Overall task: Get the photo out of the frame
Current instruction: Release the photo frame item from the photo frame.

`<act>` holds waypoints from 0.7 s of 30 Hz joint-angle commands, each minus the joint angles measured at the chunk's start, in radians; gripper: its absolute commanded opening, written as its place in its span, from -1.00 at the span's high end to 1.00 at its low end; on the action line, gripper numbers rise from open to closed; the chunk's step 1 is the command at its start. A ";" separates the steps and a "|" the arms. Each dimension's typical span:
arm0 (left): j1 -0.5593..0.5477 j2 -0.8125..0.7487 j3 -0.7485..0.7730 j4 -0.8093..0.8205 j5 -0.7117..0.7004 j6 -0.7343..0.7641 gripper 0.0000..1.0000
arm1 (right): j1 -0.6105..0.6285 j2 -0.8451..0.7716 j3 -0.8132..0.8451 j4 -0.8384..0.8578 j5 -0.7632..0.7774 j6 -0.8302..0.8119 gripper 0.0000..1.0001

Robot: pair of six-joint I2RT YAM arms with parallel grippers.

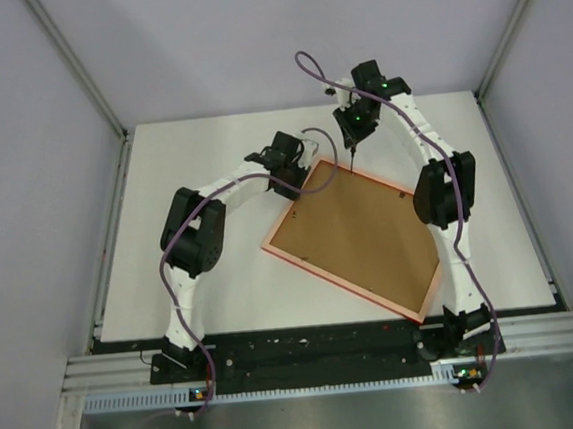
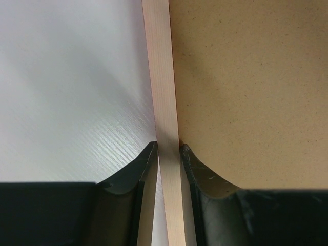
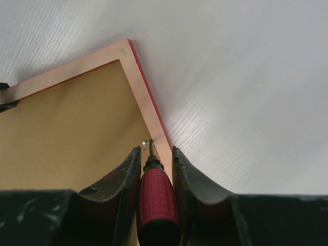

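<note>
frame (image 1: 354, 239) face down, photo hidden, screwdriver (image 3: 156, 200) gripped

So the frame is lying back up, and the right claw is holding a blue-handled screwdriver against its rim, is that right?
Not quite. The screwdriver has a red handle, not a blue one, as the right wrist view shows. The rest stands: the frame lies back up, and the right claw holds the screwdriver against its rim.
</note>
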 commanded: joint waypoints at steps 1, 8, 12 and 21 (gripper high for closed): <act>0.012 0.013 0.034 -0.032 -0.030 0.006 0.47 | -0.023 -0.083 -0.005 0.016 0.095 -0.032 1.00; 0.009 0.021 0.042 -0.041 -0.013 -0.011 0.66 | -0.046 -0.083 0.006 0.081 0.038 0.122 1.00; 0.010 0.014 0.035 -0.052 -0.008 -0.022 0.69 | -0.057 -0.146 -0.098 0.179 0.065 0.205 1.00; 0.009 0.007 0.042 -0.058 -0.014 -0.031 0.76 | -0.044 -0.176 -0.214 0.200 0.124 0.227 1.00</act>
